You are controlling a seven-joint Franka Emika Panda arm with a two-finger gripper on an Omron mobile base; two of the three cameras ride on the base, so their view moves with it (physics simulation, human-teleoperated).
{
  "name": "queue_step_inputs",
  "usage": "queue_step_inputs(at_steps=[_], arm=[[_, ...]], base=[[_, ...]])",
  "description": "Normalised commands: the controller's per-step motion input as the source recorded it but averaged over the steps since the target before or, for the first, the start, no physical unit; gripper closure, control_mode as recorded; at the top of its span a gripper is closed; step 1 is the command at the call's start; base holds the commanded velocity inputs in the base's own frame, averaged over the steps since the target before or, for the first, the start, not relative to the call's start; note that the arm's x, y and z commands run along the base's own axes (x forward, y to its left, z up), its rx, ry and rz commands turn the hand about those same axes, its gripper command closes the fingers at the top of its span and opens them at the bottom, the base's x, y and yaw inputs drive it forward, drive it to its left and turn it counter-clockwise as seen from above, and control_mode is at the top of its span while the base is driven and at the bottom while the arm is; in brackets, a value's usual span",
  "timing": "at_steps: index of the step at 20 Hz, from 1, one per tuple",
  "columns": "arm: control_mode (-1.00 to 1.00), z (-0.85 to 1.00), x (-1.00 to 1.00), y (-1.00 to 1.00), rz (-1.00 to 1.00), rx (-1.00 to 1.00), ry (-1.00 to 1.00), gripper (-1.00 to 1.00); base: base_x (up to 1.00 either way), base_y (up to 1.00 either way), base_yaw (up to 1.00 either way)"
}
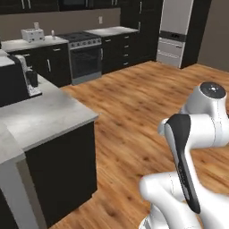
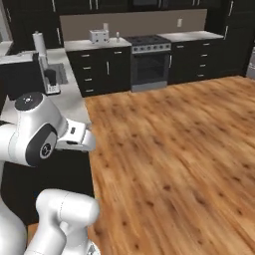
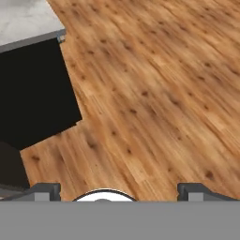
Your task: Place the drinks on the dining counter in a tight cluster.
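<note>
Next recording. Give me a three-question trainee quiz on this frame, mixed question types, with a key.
1. True or false: the gripper holds a bottle.
2. Multiple choice: in the hand view, what lies beyond the fingertips? A) wooden floor B) a sink C) a rug
3. Fill in: on the far counter left of the stove stands a silver ____.

Key: 1 false, the jaws stand wide apart with nothing between them; 2 A; 3 toaster.

The counter (image 1: 40,116) is cut off left.
</note>
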Motion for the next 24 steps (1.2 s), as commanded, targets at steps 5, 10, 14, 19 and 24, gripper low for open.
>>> queue_step_inputs(at_steps=[5, 10, 14, 19, 24], arm=[[1.0, 0.0, 0.0, 0.0, 0.0, 0.0, 0.0, -1.0], [1.0, 0.0, 0.0, 0.0, 0.0, 0.0, 0.0, -1.0], [1.0, 0.0, 0.0, 0.0, 0.0, 0.0, 0.0, -1.0], [1.0, 0.0, 0.0, 0.0, 0.0, 0.0, 0.0, -1.0], [1.0, 0.0, 0.0, 0.0, 0.0, 0.0, 0.0, -1.0]], base=[[1.0, -0.99, 0.4], [1.0, -0.87, 0.43], [1.0, -0.53, 0.47], [1.0, -0.36, 0.49], [1.0, -0.39, 0.45]])
